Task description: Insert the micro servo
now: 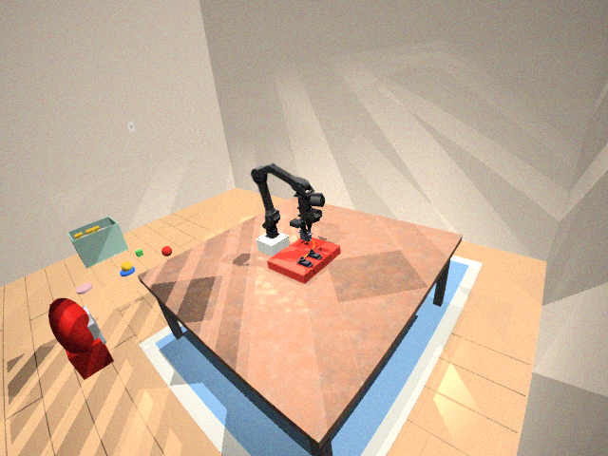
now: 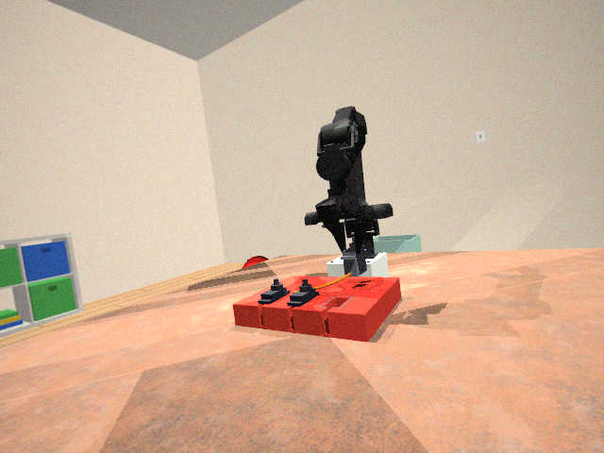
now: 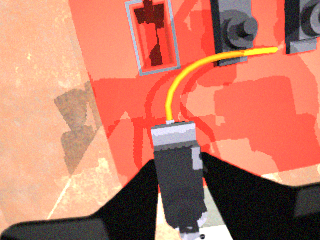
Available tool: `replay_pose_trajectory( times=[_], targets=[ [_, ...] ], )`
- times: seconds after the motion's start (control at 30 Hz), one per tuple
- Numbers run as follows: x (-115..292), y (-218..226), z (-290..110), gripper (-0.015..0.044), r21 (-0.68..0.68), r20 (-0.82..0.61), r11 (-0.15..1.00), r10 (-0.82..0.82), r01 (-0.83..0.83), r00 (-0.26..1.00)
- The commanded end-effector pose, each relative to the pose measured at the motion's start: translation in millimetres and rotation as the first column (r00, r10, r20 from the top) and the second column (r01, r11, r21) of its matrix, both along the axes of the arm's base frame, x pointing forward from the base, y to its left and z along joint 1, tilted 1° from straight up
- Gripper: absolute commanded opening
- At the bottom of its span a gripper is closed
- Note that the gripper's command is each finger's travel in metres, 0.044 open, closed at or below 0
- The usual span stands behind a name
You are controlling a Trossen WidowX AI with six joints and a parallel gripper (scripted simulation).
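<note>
Tightly pinched in the gripper (image 3: pixel 179 162), the grey micro servo (image 3: pixel 177 170) trails a curved yellow cable (image 3: pixel 200 67).

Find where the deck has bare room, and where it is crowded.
Bare: the marked pocket, and the red deck between it and the pincer gripping the loose servo. Crowded: the seated servos and the yellow cable.

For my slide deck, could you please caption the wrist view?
Gripper holds the micro servo above the red deck, short of the marked pocket.
</note>
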State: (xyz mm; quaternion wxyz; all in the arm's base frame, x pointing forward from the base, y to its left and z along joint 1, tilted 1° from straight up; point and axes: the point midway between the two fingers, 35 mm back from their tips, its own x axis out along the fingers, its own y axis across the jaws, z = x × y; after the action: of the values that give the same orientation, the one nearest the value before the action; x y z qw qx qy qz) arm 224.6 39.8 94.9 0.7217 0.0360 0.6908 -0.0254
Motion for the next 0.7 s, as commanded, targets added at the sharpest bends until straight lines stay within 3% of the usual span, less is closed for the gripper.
replay_pose_trajectory(
  times=[0.0,0.67],
  targets=[
    [1,0,1,0.0,-0.004,0.005,0.999,0.033,-0.033,0.999],
    [73,-4,6,0.0,-0.005,0.012,0.999,0.033,-0.033,0.999]
  ],
)
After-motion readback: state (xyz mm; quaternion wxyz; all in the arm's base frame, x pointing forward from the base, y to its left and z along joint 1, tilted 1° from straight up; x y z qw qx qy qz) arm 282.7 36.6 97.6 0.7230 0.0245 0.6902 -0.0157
